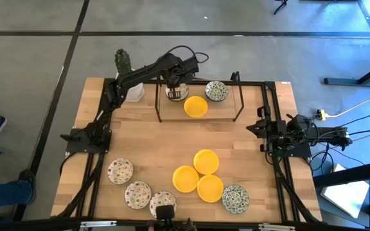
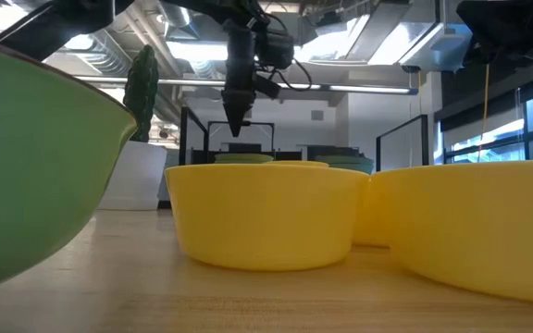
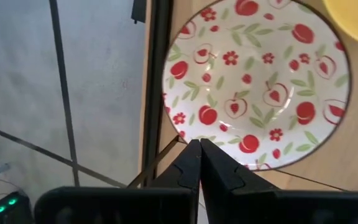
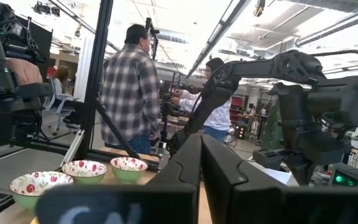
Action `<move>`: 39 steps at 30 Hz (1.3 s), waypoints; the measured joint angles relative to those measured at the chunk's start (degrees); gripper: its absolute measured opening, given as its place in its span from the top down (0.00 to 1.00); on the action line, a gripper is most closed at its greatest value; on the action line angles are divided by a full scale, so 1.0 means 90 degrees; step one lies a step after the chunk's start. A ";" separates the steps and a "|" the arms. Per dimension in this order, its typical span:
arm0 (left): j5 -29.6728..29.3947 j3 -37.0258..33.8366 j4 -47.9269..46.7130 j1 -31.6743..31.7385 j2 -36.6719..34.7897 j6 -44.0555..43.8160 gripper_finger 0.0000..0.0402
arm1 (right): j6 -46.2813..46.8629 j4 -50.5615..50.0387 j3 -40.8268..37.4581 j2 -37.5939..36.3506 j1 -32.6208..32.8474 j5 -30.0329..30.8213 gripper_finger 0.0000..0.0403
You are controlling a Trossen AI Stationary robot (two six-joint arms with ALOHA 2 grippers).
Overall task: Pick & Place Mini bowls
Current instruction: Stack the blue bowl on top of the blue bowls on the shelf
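Note:
At the table's far edge my left gripper (image 1: 174, 87) (image 2: 234, 131) hangs shut, pointing steeply down. It is just above a white mini bowl with a red fruit pattern (image 3: 253, 81), and its fingertips (image 3: 199, 144) stand over that bowl's rim. Beside that bowl sit a yellow mini bowl (image 1: 195, 106) and a green-grey patterned one (image 1: 216, 90). Near the front edge rest three yellow bowls (image 1: 198, 174), a green-grey one (image 1: 235, 198) and three red-speckled ones (image 1: 137, 192). My right gripper (image 1: 254, 128) (image 4: 201, 142) waits shut at the table's right side.
A white pot with a green cactus (image 1: 126, 72) stands at the far left corner. A black bar frame (image 1: 239, 96) rises around the far row of bowls. Bare wood (image 1: 172, 138) lies between the far and near bowls. People stand beyond the table (image 4: 129, 87).

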 joint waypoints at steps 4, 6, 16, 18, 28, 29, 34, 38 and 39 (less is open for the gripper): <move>-0.0002 0.0000 0.0051 0.0013 0.0000 -0.0081 0.99 | -0.0048 0.0000 0.0000 -0.0001 0.0002 0.0000 0.96; 0.0002 -0.0002 0.0044 0.0006 0.0000 -0.0095 0.99 | 0.0010 0.0000 0.0000 0.0000 0.0000 0.0000 0.96; 0.0008 -0.0007 0.0058 -0.0053 0.0002 -0.0052 1.00 | 0.0034 0.0000 0.0000 0.0000 0.0000 0.0005 0.96; 0.0006 -0.0007 0.0058 -0.0033 0.0002 -0.0053 1.00 | 0.0033 0.0000 0.0000 -0.0002 0.0002 0.0005 0.96; 0.0007 -0.0007 0.0053 -0.0060 0.0002 -0.0103 0.99 | 0.0038 0.0000 0.0000 -0.0002 0.0000 0.0000 0.96; 0.0007 -0.0007 0.0053 -0.0066 0.0002 -0.0103 0.99 | 0.0056 0.0000 0.0000 -0.0001 0.0002 0.0000 0.96; 0.0006 -0.0007 0.0053 -0.0065 0.0002 -0.0103 1.00 | 0.0040 0.0000 0.0000 -0.0001 0.0001 0.0000 0.96; 0.0006 -0.0007 0.0051 -0.0065 0.0002 -0.0103 0.99 | 0.0036 0.0000 0.0000 -0.0001 0.0001 0.0000 0.96; 0.0006 -0.0007 0.0051 -0.0065 0.0002 -0.0103 1.00 | 0.0037 0.0001 0.0000 -0.0001 0.0001 0.0000 0.96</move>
